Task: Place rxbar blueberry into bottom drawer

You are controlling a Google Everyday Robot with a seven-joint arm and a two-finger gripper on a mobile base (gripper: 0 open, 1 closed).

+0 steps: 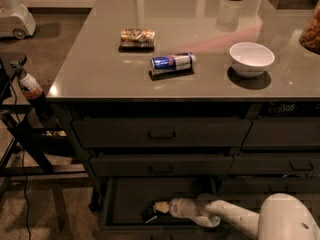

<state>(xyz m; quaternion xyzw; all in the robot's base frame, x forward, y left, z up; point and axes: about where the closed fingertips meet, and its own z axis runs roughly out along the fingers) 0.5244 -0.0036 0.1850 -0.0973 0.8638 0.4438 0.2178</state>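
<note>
The bottom drawer (130,196) of the dark grey cabinet stands pulled open, its dark flat interior showing. My gripper (160,207) reaches into it from the right on a white arm and sits low over the drawer floor. A small dark flat wrapper, the rxbar blueberry (148,215), lies at the gripper's tip, just to its lower left, inside the drawer. I cannot tell whether the gripper still touches it.
On the counter lie a brownish-gold snack packet (137,36), a blue-and-silver can (172,62) on its side and a white bowl (251,58). Two shut handled drawers (161,132) sit above the open one. A black stand with a bottle (31,87) is at the left.
</note>
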